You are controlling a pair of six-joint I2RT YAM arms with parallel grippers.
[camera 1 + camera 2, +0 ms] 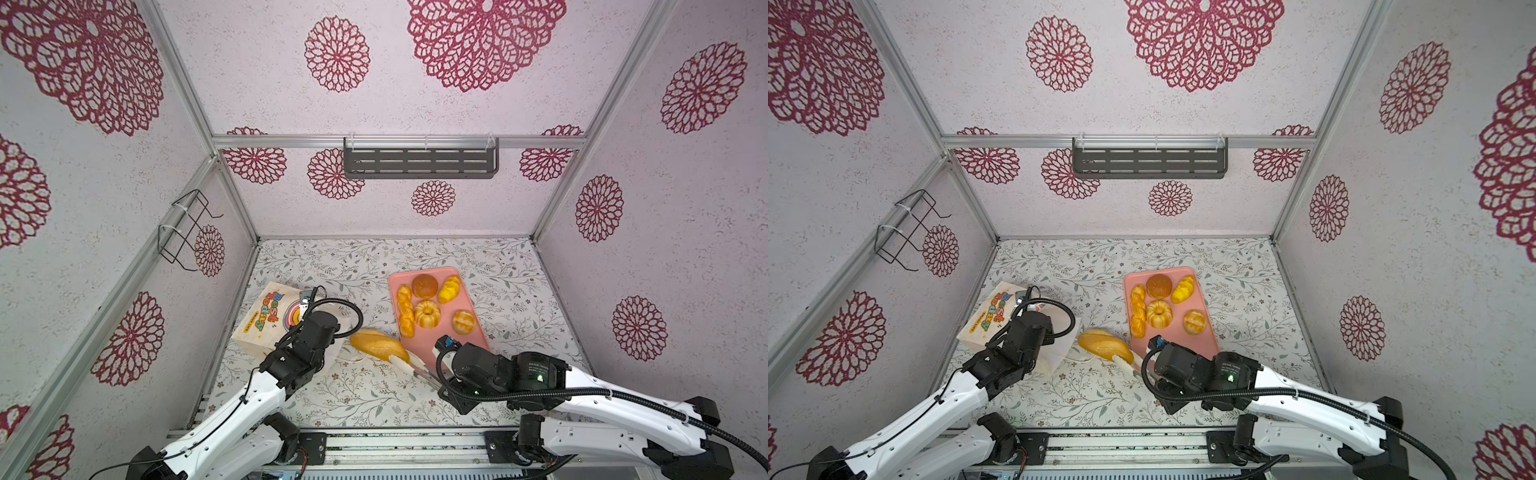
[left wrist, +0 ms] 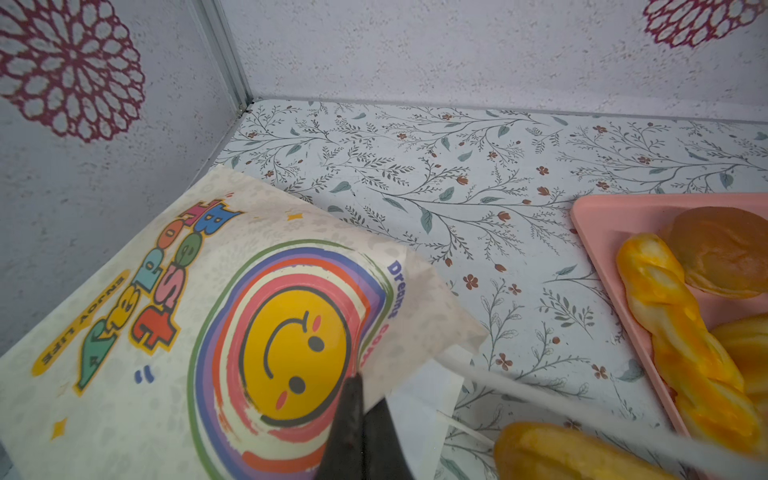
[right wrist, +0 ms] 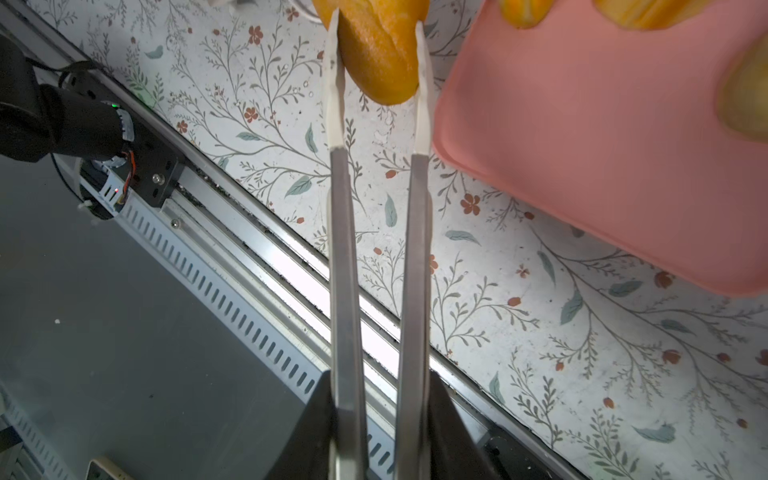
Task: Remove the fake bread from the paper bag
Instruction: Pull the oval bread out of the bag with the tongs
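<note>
In a top view, I am seeing five glossy toy pastries already lying on the flat pink tray point(image 1: 444, 323): a braided stick point(image 1: 405, 311), a brown round bun point(image 1: 424, 285), a yellow roll point(image 1: 449, 289), a ring cake point(image 1: 427, 313) and a pale round bun point(image 1: 463, 322). The cream-white paper bag point(image 1: 266, 316) is lying on its side on the floral worktop point(image 1: 374, 399). The long golden loaf point(image 1: 376, 344) is sitting between bag and tray, outside the bag's mouth.

In the left wrist view, my left end effector point(image 2: 359, 424) is pressing together on the bag's paper edge. The bag's inside is hidden, so I cannot tell whether any bread is left in it.

In the right wrist view, my right end effector point(image 3: 380, 419) is clamping metal tongs with white tips point(image 3: 343, 249). Those tips are pinching the loaf's near end, just beside the tray's bare corner.

I am judging the job mostly done: this loaf is not yet on the tray, and the bag may be hiding more.
</note>
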